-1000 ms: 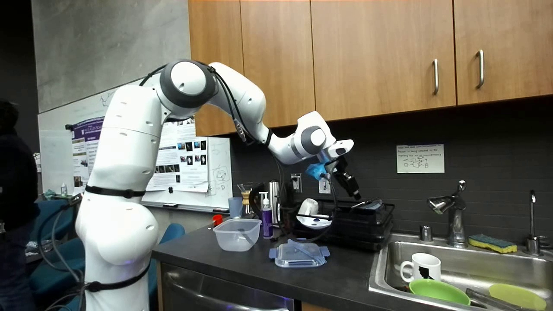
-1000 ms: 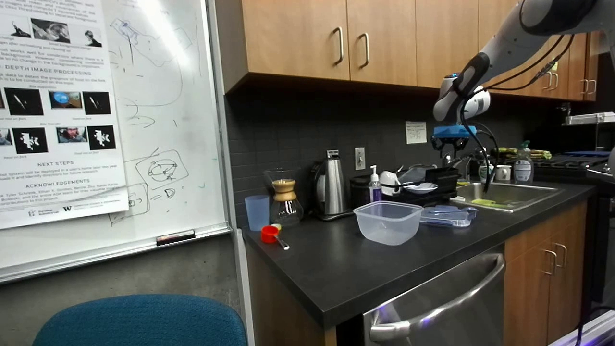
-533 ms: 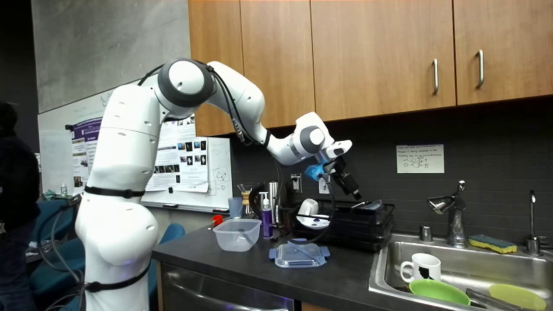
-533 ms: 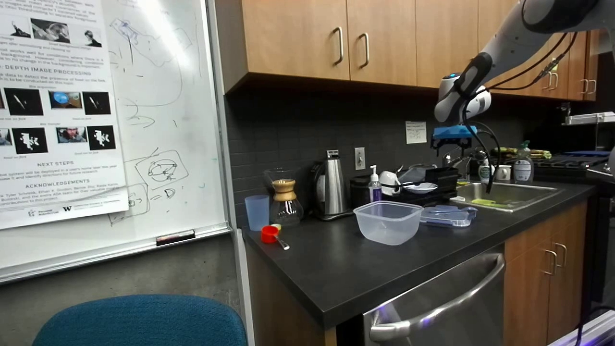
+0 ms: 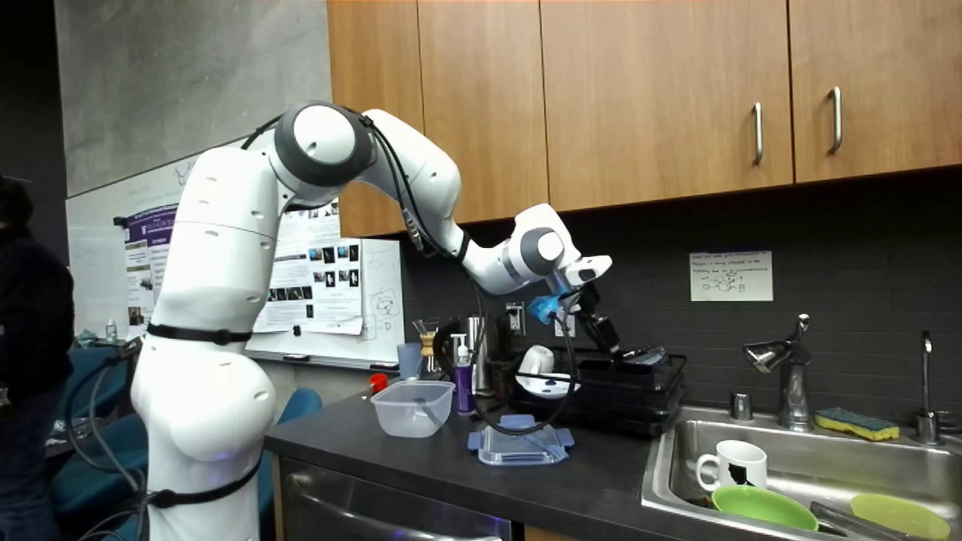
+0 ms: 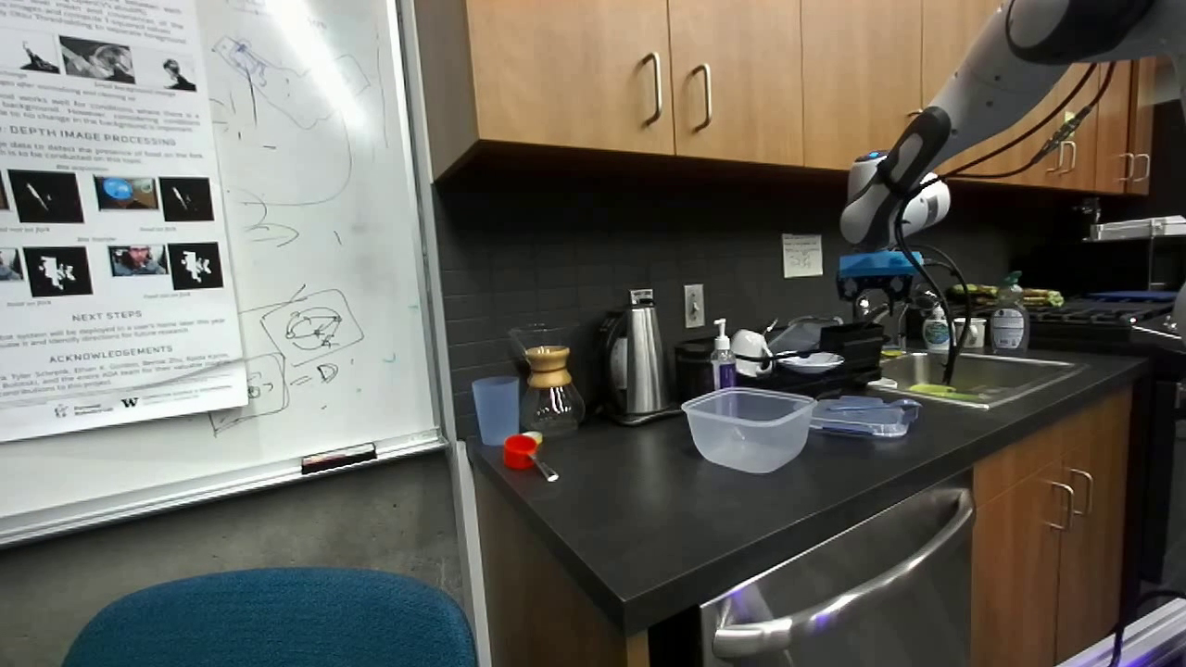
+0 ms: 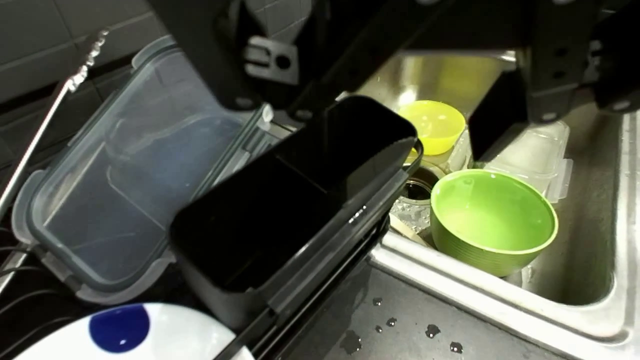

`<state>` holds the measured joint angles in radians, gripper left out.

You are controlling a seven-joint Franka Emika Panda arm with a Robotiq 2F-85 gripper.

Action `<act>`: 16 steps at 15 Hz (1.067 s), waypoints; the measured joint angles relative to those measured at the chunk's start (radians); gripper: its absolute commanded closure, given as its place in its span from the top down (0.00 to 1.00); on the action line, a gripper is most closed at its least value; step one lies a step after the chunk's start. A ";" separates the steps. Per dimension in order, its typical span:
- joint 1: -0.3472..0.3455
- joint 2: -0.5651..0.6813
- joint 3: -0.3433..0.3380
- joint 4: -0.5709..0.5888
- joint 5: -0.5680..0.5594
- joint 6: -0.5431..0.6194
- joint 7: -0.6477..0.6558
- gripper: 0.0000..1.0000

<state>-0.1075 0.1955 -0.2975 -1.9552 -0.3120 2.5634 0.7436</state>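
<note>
Pincer (image 7: 430, 120) at top of the wrist view; its jaws stand apart. The black caddy (image 7: 260, 220) lies below it, left of centre; the green bowl (image 7: 480, 255), right.

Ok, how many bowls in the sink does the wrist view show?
2: a green bowl near the sink's rim, a yellow bowl behind the green one. The jaws may hide more.

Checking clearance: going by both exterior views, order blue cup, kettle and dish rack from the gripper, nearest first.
1. Dish rack: right under the gripper.
2. Kettle: between the dish rack and the carafe.
3. Blue cup: outermost, past the carafe.
</note>
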 measured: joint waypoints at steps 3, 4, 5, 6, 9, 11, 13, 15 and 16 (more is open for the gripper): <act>0.000 0.000 0.000 0.000 0.000 -0.010 0.013 0.17; 0.000 0.000 0.000 0.000 0.000 -0.014 0.015 0.11; 0.000 0.000 -0.001 0.000 0.000 -0.017 0.018 0.02; 0.000 0.000 -0.001 0.000 0.000 -0.019 0.020 0.00; -0.002 0.000 -0.001 0.000 0.000 -0.022 0.028 0.01; -0.003 -0.001 -0.001 0.001 0.000 -0.022 0.031 0.00; -0.004 -0.001 -0.002 0.001 0.000 -0.022 0.033 0.00; -0.004 -0.001 -0.002 0.001 -0.002 -0.022 0.034 0.00; -0.004 -0.002 -0.002 0.001 -0.005 -0.022 0.036 0.00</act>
<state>-0.1110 0.1937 -0.2998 -1.9540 -0.3174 2.5415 0.7795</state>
